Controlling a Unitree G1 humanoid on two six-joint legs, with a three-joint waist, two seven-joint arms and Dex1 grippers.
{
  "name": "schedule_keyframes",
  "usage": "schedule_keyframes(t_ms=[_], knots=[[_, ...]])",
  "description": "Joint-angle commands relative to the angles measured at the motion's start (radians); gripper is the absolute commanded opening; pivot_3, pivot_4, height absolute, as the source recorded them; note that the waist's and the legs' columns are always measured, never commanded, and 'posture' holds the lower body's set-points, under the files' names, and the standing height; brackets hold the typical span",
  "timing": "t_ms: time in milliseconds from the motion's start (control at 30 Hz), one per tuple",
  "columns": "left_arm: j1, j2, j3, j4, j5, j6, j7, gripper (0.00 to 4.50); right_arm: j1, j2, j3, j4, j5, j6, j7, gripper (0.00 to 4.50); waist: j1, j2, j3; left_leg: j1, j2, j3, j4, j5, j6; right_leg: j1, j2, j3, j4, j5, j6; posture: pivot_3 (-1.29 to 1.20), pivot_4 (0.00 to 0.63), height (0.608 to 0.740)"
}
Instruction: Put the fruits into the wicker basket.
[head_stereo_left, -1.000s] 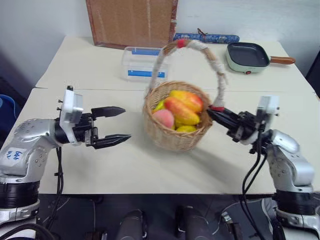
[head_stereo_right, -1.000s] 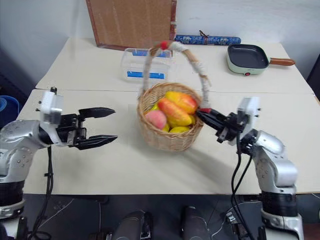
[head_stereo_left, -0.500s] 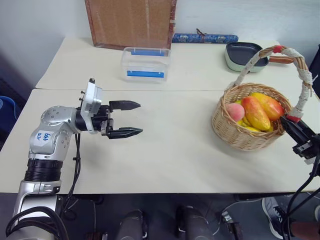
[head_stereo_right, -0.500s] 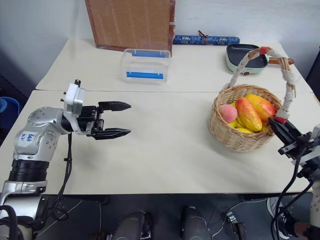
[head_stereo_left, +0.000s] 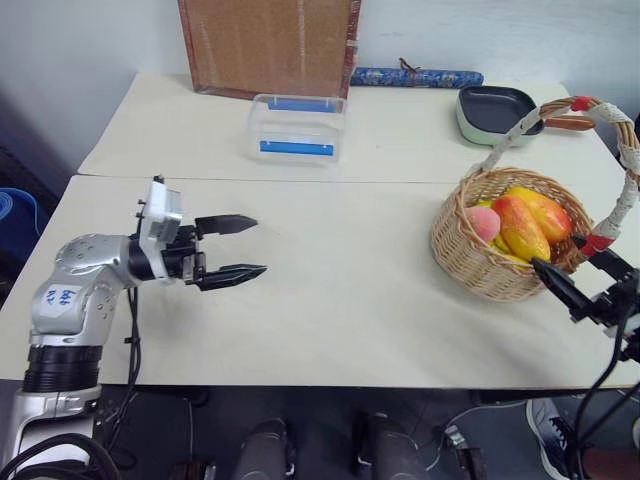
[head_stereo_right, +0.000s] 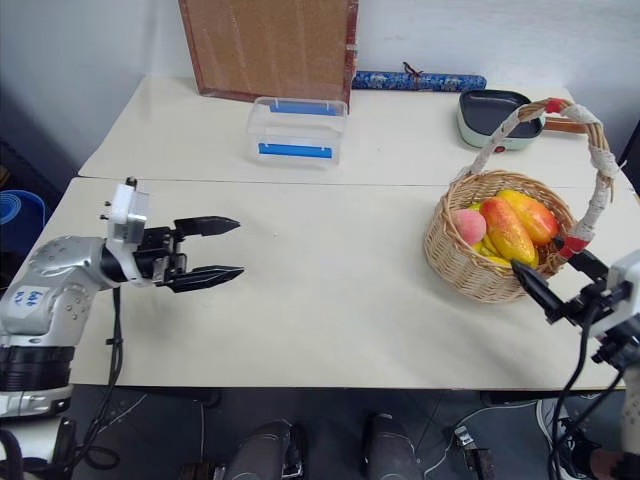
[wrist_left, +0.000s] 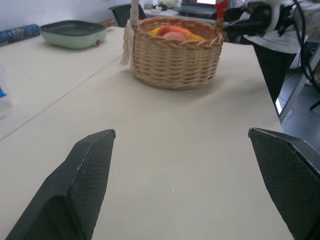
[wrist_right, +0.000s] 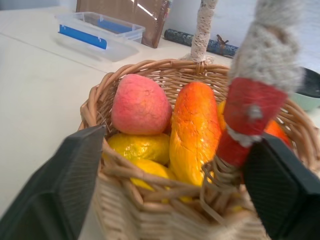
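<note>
The wicker basket (head_stereo_left: 478, 268) stands on the table at the right, its cloth-wrapped handle (head_stereo_left: 578, 104) arching over it. Inside lie the pink-red peach (wrist_right: 140, 111) and the red-to-yellow mango (wrist_right: 194, 131), on top of yellow fruits. My right gripper (head_stereo_left: 560, 255) is open at the basket's near right rim. The handle's red-banded foot (wrist_right: 247, 117) sits between its fingers (wrist_right: 65, 190) without being clamped. My left gripper (head_stereo_left: 258, 244) hangs open and empty over the left of the table, pointing towards the basket (wrist_left: 175, 60) from well away.
A clear plastic box with a blue label (head_stereo_left: 297, 125) sits at the back centre. A green pan (head_stereo_left: 497, 103) and a blue roll (head_stereo_left: 415, 77) lie at the back right. A brown board (head_stereo_left: 268, 45) leans on the wall. The basket stands near the table's right edge.
My right gripper carried the basket from the table's middle to the right, then opened and let go of the handle. The left gripper drew back slightly to the left.
</note>
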Motion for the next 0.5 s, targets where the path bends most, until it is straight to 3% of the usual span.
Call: schedule_keyframes(t_ms=[33, 133, 267, 500], knots=[[0.104, 0.048, 0.056, -0.001, 0.081, -0.107, 0.007, 4.5, 0.136, -0.064, -0.113, -0.057, 0.019, -0.022, 0.136, 4.47, 0.0, 0.0, 0.0, 0.0, 0.0, 0.0, -0.001, 0.0, 0.0, 0.0, 0.0, 0.0, 0.0, 0.0, 0.0, 0.0, 0.15, 0.74], [0.196, 0.057, 0.079, 0.027, 0.134, -0.175, 0.04, 4.5, 0.194, -0.091, -0.097, -0.033, -0.011, -0.084, 0.232, 4.47, -0.005, 0.0, 0.0, 0.001, 0.0, 0.0, -0.001, -0.001, 0.0, 0.001, 0.0, 0.0, -0.005, 0.0, 0.0, 0.0, 0.15, 0.74], [0.342, 0.056, 0.104, 0.046, 0.223, -0.33, 0.064, 4.5, 0.23, -0.099, 0.058, -0.071, -0.043, -0.161, 0.409, 4.47, -0.012, 0.001, -0.001, 0.003, 0.001, 0.003, -0.001, -0.001, 0.0, 0.001, -0.002, 0.003, -0.005, 0.0, -0.001, 0.0, 0.15, 0.74], [0.449, 0.013, 0.129, -0.063, 0.222, -0.369, 0.154, 4.5, 0.002, -0.008, 0.358, -0.026, -0.133, -0.247, 0.4, 4.47, -0.008, 0.0, -0.001, 0.006, 0.004, 0.002, -0.001, -0.005, -0.003, 0.001, -0.007, 0.008, -0.004, 0.001, -0.003, 0.0, 0.15, 0.74]])
